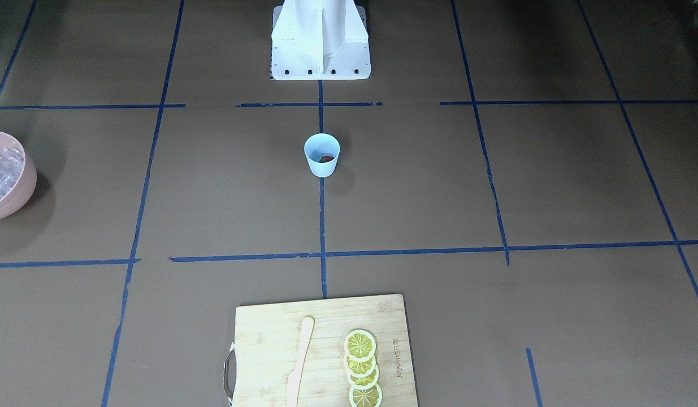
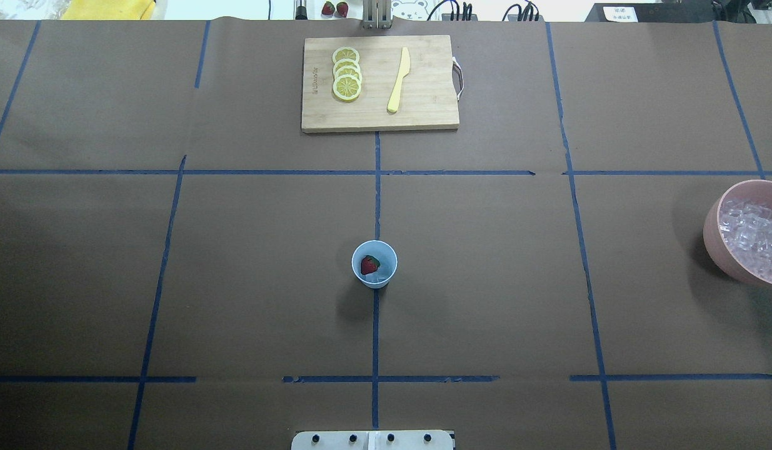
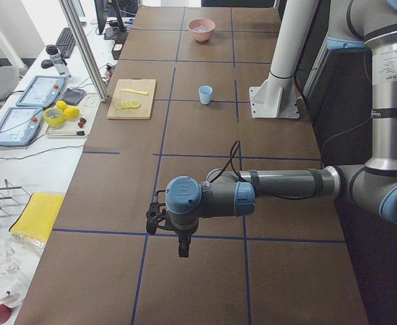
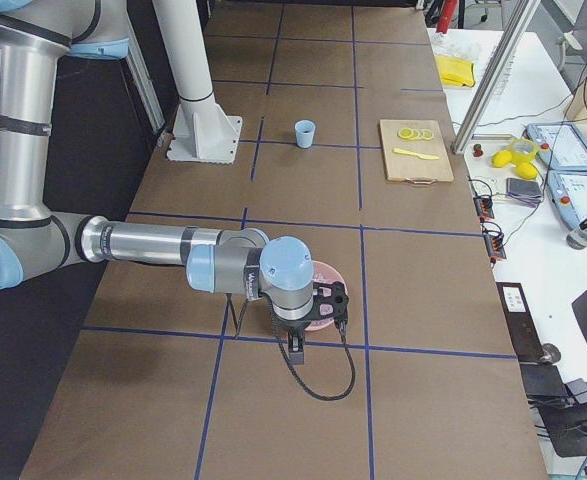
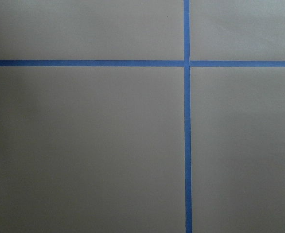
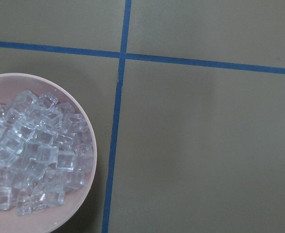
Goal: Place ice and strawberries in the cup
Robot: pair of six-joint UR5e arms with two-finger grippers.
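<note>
While the small light-blue tapered cup stands mid-frame in the overhead view with the tiny red strawberry inside it, the heap of clear glassy ice cubes lies in the round pink bowl at the right edge. The left gripper and right gripper show only in the side views (jaw spread cannot be told). The ice is likely hard, slick and light, so pinch one top cube across its flat faces.

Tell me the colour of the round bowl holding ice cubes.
The round bowl is pale pink, clearest in the right wrist-mounted view.
</note>
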